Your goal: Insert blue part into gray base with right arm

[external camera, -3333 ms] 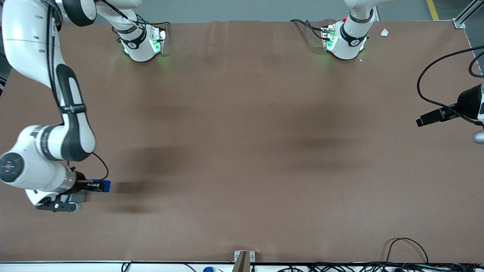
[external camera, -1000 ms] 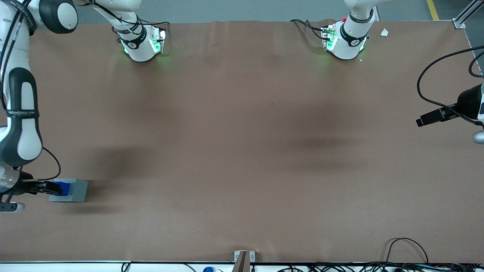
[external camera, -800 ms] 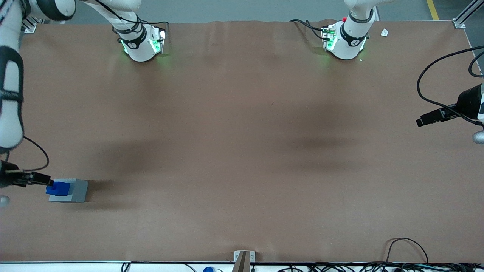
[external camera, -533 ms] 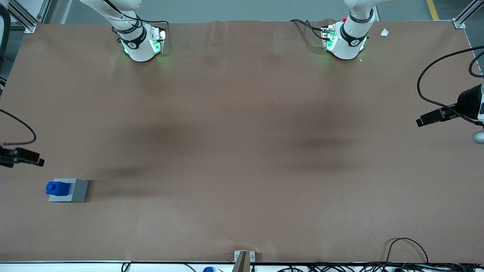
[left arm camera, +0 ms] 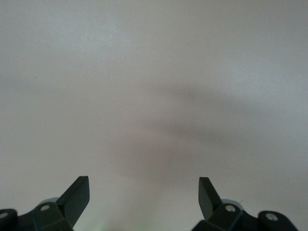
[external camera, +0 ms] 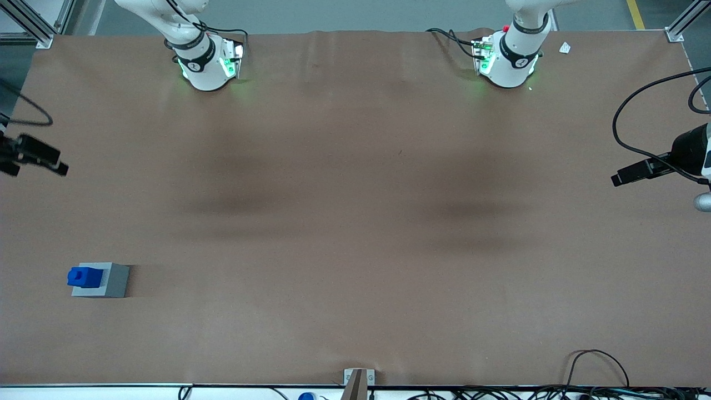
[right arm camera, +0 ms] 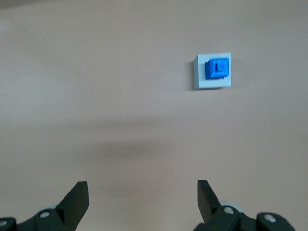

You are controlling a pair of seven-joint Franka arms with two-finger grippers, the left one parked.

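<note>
The blue part (right arm camera: 218, 68) sits in the socket of the gray base (right arm camera: 199, 72), which stands on the brown table (external camera: 355, 222) toward the working arm's end and nearer the front camera than the arm bases. Little looks likely to go wrong; the main doubt is whether the part is pressed fully home, since it stands proud of the rim. The right arm's gripper (right arm camera: 142, 195) hovers well apart from the base, jaws spread wide, holding and touching nothing.
</note>
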